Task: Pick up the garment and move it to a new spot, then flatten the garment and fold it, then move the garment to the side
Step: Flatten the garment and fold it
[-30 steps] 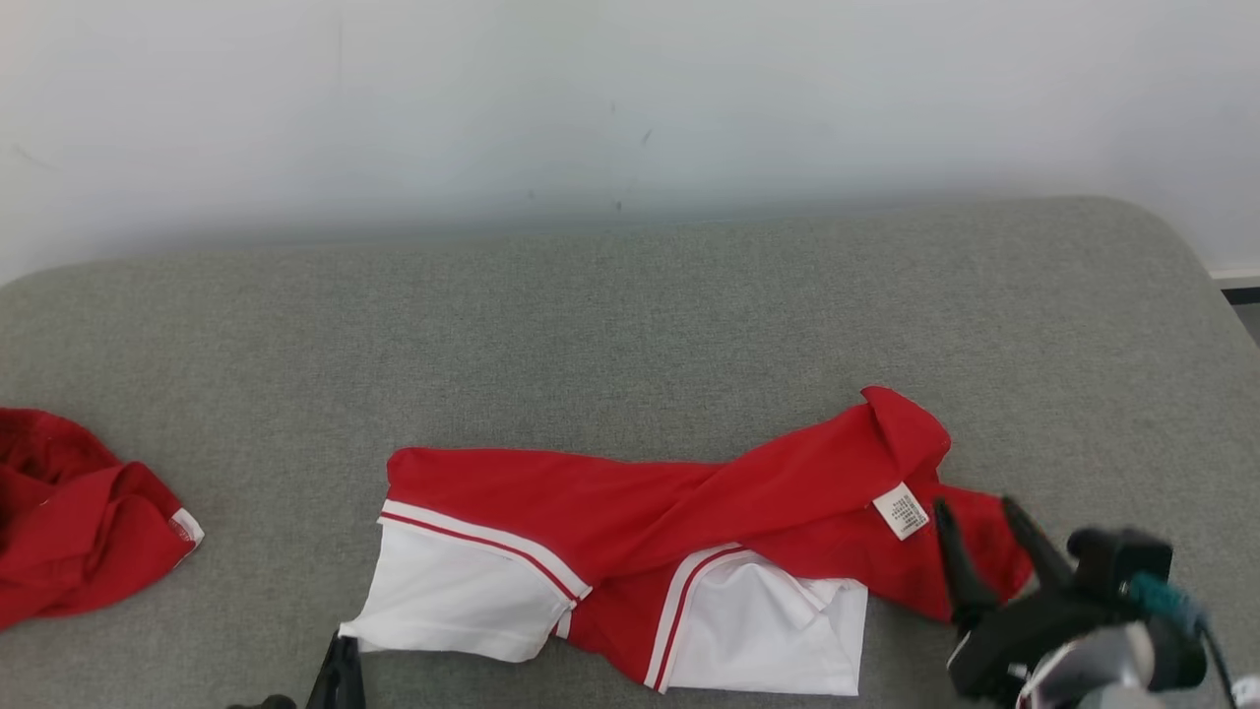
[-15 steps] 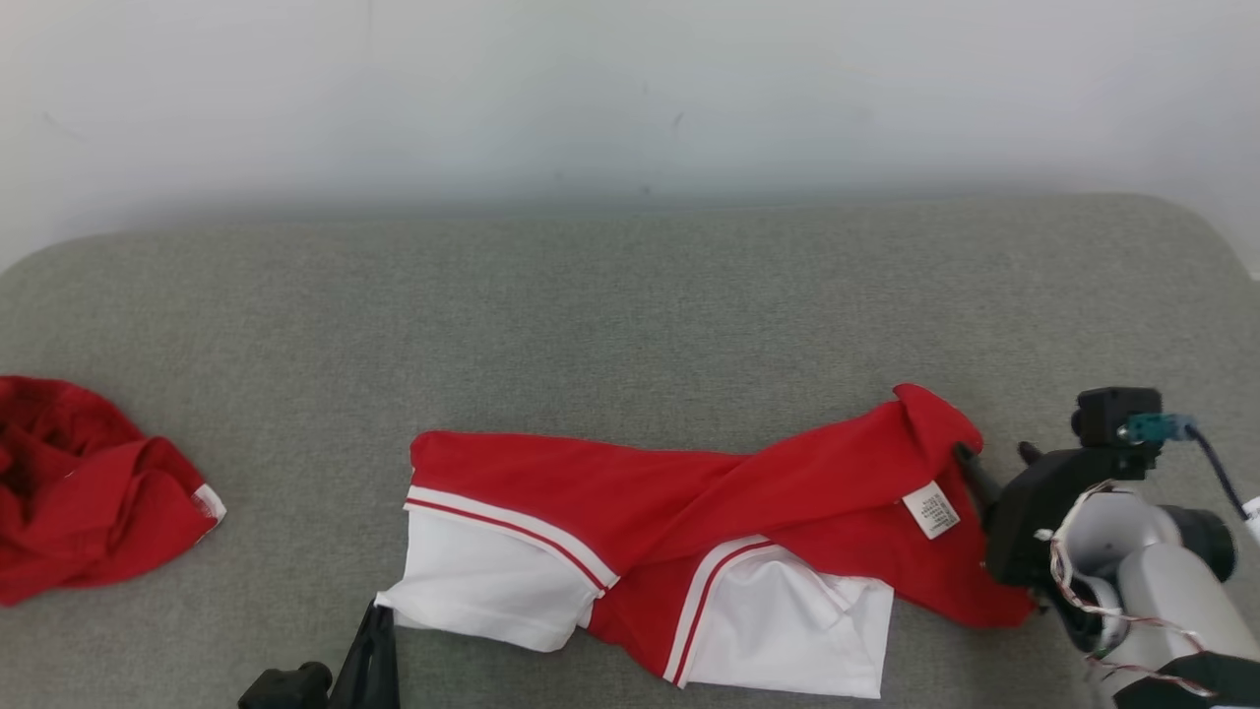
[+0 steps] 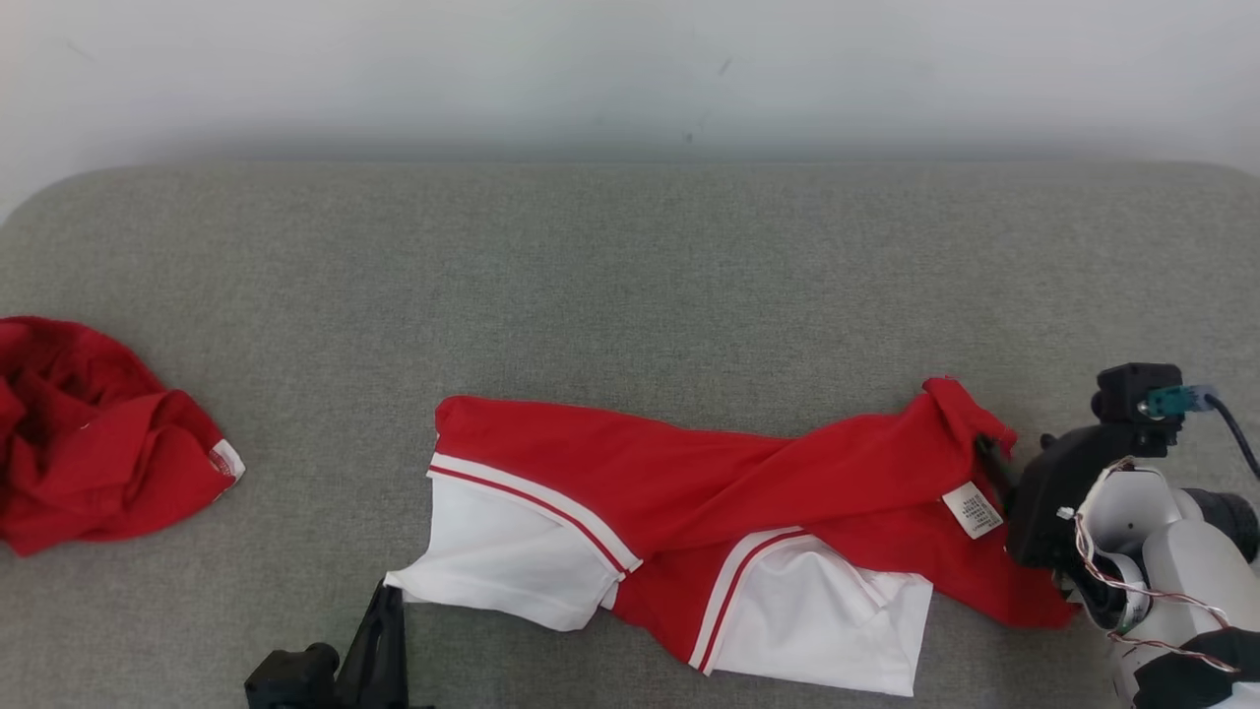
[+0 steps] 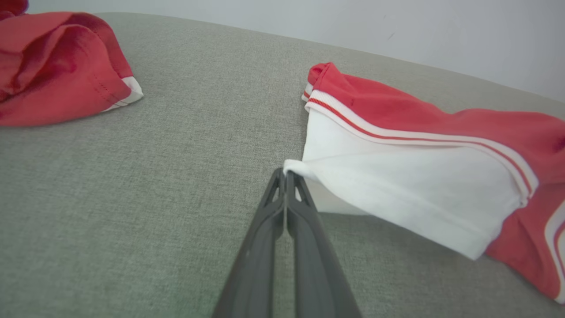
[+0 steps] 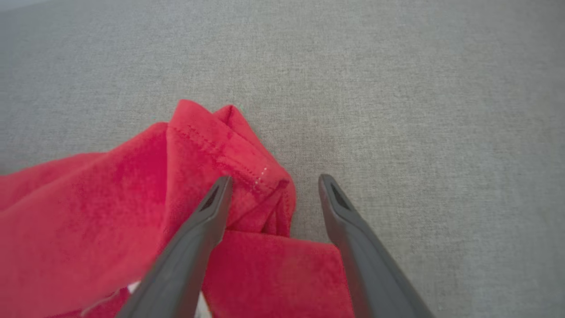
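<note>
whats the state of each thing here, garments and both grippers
red and white garment, lying rumpled and twisted, not flat, not folded
left gripper, jaws shut on the garment's white corner
right gripper, jaws open around the garment's red corner
other red garment, crumpled in a heap, untouched

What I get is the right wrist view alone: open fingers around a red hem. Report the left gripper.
Observer: The left gripper is shut on a white corner of the garment.
Operator: List what else lies on the couch.
Observer: A crumpled red garment lies apart, at the far left of the grey couch.
Operator: Give me a landmark near my fingers.
Observer: In the head view, a white care label sits just left of the right gripper.
</note>
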### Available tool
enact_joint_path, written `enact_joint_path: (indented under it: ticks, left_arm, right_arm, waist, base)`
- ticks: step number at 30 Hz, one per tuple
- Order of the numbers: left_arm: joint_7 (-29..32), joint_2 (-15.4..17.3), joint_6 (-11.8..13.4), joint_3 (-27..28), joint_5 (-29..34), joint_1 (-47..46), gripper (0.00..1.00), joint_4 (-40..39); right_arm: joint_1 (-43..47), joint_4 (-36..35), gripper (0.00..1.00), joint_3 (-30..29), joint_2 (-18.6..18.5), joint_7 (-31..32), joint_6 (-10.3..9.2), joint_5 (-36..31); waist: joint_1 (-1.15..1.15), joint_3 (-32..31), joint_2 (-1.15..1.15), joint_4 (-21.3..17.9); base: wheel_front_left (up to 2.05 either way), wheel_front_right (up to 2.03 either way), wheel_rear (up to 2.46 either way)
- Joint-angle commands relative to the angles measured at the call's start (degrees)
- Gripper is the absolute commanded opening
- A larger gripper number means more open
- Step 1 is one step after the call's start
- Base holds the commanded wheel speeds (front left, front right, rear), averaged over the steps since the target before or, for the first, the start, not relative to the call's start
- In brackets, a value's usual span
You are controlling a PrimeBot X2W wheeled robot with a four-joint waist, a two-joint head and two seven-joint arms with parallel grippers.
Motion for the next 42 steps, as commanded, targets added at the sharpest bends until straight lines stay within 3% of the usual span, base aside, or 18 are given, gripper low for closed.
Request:
enact_joint_path:
  ticks: [1, 3, 4, 5, 6, 12, 19, 25, 28, 33, 34, 35, 40, 41, 42]
  left_arm:
    - [-0.20, 0.04, -0.05, -0.16, 0.95, -1.13, 0.00, -0.21]
    - [-0.20, 0.05, -0.11, -0.23, 0.84, -1.40, 0.00, -0.16]
    - [-0.20, 0.08, -0.14, -0.23, 0.84, -1.43, 0.00, -0.17]
    - [-0.21, 0.09, -0.16, -0.27, 0.88, -1.42, 0.00, -0.13]
    - [-0.21, 0.11, -0.13, -0.27, 0.90, -1.51, 0.00, -0.10]
    - [-0.22, 0.08, -0.45, 0.14, 0.61, -2.66, 0.00, -0.44]
    - [-0.23, 1.15, -1.14, 3.75, 2.79, -9.24, 0.00, -6.35]
    - [-0.23, 0.57, -1.85, 6.35, 4.52, -14.82, 0.00, -12.44]
    - [-0.15, 0.06, -2.45, 5.72, 4.62, -14.25, 0.00, -14.34]
    - [1.48, -0.67, -2.12, 3.59, 3.18, -6.95, 0.00, -14.68]
    - [1.67, -0.98, -2.08, 3.32, 2.79, -4.94, 0.00, -14.38]
    - [1.60, -1.30, -1.90, 3.27, 2.34, -3.10, 0.00, -14.04]
    - [1.01, -1.80, -1.10, 2.96, 1.47, 3.64, 0.00, -11.56]
    - [0.98, -1.81, -0.99, 2.87, 1.29, 4.52, 0.05, -11.00]
    - [0.99, -1.77, -0.95, 2.76, 1.09, 5.13, 0.47, -10.41]
  right_arm:
    - [-0.85, 0.78, 1.00, 1.06, -0.09, 0.74, -0.11, 1.10]
    - [-1.31, 1.33, 0.96, 2.39, -0.37, 1.35, -0.11, 2.00]
    - [-1.58, 1.57, 0.68, 2.96, -0.51, 1.55, -0.11, 2.42]
    - [-1.76, 1.70, 0.11, 3.58, -0.68, 1.48, -0.11, 2.73]
    - [-1.74, 1.83, 0.00, 3.97, -0.88, 1.27, -0.11, 2.98]
    - [-2.98, 1.09, 0.00, 6.02, -2.17, -3.02, -0.11, 3.50]
    - [-9.68, -0.65, 0.00, 3.52, -3.92, -15.55, -0.12, -0.43]
    - [-13.98, -2.55, 0.00, 3.33, -4.45, -22.52, -0.12, -2.19]
    - [-12.30, -2.69, 0.00, 3.81, -4.65, -21.70, -0.12, -0.94]
    - [-4.99, -2.61, 0.00, 4.65, -4.85, -14.61, -0.11, 2.47]
    - [-3.17, -2.59, 0.32, 4.35, -4.68, -13.73, -0.12, 3.20]
    - [-1.37, -2.52, 1.00, 3.49, -4.61, -13.24, -0.12, 3.49]
    - [6.17, -1.57, 1.00, -6.83, -2.69, -15.04, -0.11, 0.89]
    - [7.52, -1.71, 1.00, -8.96, -1.79, -15.29, -0.11, 0.06]
    - [8.69, -2.05, 1.00, -10.96, -1.08, -15.50, -0.11, -0.86]
  waist:
    - [-0.01, 0.79, -0.01, 0.64]
    - [-0.01, 1.14, -0.01, 0.87]
    - [-0.01, 1.33, -0.01, 0.94]
    - [-0.01, 1.45, -0.01, 1.00]
    - [-0.01, 1.54, -0.01, 1.02]
    - [-0.01, 1.42, -0.01, 0.65]
    - [-0.01, -0.70, -0.01, -0.30]
    - [-0.01, -2.11, -0.01, -0.61]
    - [-0.01, -2.76, -0.01, -0.76]
    - [-0.01, -2.12, -0.01, -1.24]
    - [-0.01, -1.82, -0.01, -1.33]
    - [-0.01, -1.62, -0.01, -1.35]
    - [-0.01, -0.95, -0.01, -0.73]
    - [-0.01, -0.95, -0.01, -0.60]
    - [-0.01, -0.95, -0.01, -0.50]
  base:
    - [0.00, 0.00, 0.00]
    - [0.00, 0.00, 0.00]
    - [0.00, 0.00, 0.00]
    - [0.00, 0.00, 0.00]
    - [0.00, 0.00, 0.00]
    - [0.00, 0.00, 0.00]
    - [0.00, 0.00, 0.00]
    - [0.00, 0.00, 0.00]
    - [0.00, 0.00, 0.00]
    - [0.00, 0.00, 0.00]
    - [0.00, 0.00, 0.00]
    - [0.00, 0.00, 0.00]
    - [0.00, 0.00, 0.00]
    - [0.00, 0.00, 0.00]
    - [0.00, 0.00, 0.00]
